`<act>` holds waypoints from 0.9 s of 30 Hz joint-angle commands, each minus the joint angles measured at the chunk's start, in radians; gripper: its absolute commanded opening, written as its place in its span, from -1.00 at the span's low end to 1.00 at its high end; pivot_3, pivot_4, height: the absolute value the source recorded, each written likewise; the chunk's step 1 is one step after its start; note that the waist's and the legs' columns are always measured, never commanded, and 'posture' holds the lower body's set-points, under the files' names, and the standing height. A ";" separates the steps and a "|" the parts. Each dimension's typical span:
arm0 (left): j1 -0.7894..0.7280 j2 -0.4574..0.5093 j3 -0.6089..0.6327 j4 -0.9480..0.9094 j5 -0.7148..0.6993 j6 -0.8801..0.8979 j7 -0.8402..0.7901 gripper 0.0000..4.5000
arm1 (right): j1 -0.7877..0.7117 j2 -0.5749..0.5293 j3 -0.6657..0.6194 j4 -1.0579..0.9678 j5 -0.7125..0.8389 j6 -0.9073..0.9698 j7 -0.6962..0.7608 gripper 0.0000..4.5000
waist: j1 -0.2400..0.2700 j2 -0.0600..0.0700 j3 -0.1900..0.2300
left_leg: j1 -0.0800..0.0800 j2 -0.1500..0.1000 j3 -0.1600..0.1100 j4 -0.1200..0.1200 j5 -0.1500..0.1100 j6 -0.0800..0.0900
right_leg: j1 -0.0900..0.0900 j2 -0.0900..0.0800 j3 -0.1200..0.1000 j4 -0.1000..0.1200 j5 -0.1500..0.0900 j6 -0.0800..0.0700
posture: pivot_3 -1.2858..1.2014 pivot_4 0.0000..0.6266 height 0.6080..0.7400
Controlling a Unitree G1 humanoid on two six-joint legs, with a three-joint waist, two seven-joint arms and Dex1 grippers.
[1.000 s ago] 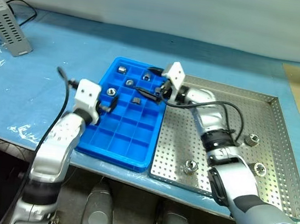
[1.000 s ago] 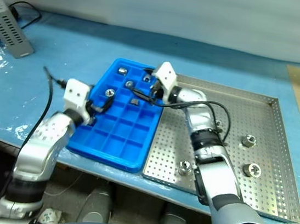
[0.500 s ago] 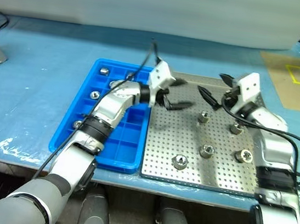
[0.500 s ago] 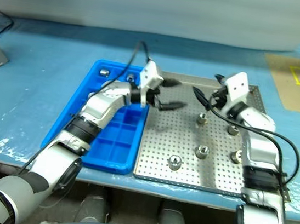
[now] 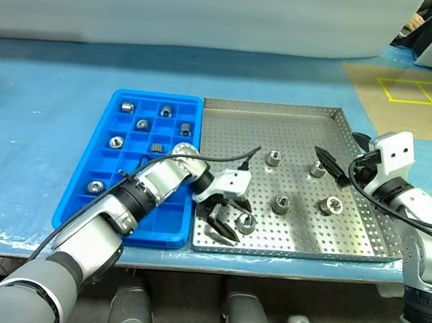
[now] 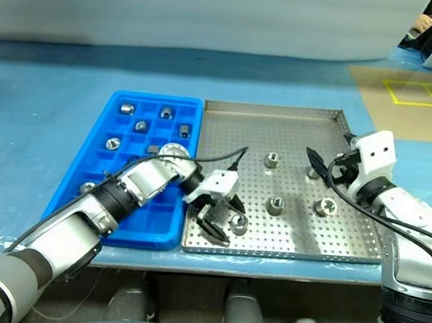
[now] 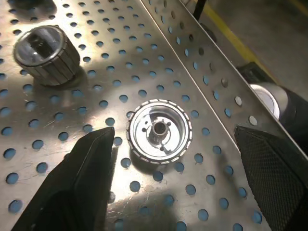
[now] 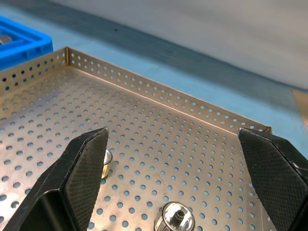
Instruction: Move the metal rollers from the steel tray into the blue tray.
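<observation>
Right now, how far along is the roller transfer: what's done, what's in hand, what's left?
Done: at least seven metal rollers sit in compartments of the blue tray. In hand: nothing gripped; the left gripper is open, its fingers either side of the near-edge roller without touching it. The right gripper hovers open. Left: five rollers on the steel tray.

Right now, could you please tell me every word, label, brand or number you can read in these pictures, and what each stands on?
None: no readable text anywhere.
The blue tray, steel tray and metal rollers carry no markings.
The yellow lines on the brown sheet are a plain outline, not writing.
</observation>
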 commanded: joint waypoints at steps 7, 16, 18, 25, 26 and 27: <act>0.028 -0.078 0.112 -0.004 -0.038 -0.050 0.147 0.04 | -0.062 0.003 0.020 0.024 -0.002 -0.035 -0.022 1.00 | 0.004 0.001 0.000 | -0.001 0.000 0.001 0.000 -0.003 0.002 | 0.000 -0.001 0.000 -0.002 0.004 -0.006 | -0.32 -0.52 1.00; 0.018 -0.144 0.469 -0.229 -0.216 0.085 0.526 -0.23 | -0.234 0.096 0.204 0.224 -0.032 -0.130 0.046 1.00 | 0.016 0.000 0.000 | -0.004 0.001 0.002 0.001 -0.003 0.002 | -0.003 -0.001 -0.001 -0.001 0.004 -0.007 | -0.12 -0.52 1.00; 0.041 -0.145 0.540 -0.283 -0.195 0.088 0.677 -0.23 | -0.291 0.125 0.245 0.297 -0.046 -0.168 0.068 1.00 | 0.028 0.000 0.000 | -0.004 0.001 0.002 0.000 -0.003 0.002 | -0.004 -0.001 -0.001 -0.001 0.004 -0.007 | -0.07 -0.52 1.00; 0.282 -0.094 0.666 -0.504 0.025 0.105 1.151 -0.23 | -0.457 0.224 0.337 0.568 -0.086 -0.306 0.160 1.00 | 0.086 -0.001 0.001 | -0.006 0.003 0.001 -0.001 -0.004 0.003 | -0.005 0.000 -0.004 -0.001 0.004 -0.007 | 0.09 -0.52 1.00; 0.323 -0.088 0.674 -0.550 0.032 0.133 1.173 -0.23 | -0.477 0.237 0.344 0.605 -0.090 -0.325 0.172 1.00 | 0.098 -0.001 0.001 | -0.008 0.003 0.001 -0.001 -0.004 0.003 | -0.006 0.000 -0.004 -0.001 0.004 -0.007 | 0.10 -0.52 1.00; 0.369 -0.076 0.678 -0.603 0.036 0.167 1.182 -0.23 | -0.498 0.252 0.352 0.644 -0.095 -0.346 0.185 1.00 | 0.108 -0.001 0.001 | -0.010 0.003 0.001 0.000 -0.004 0.003 | -0.006 -0.001 -0.006 -0.002 0.004 -0.007 | 0.13 -0.52 1.00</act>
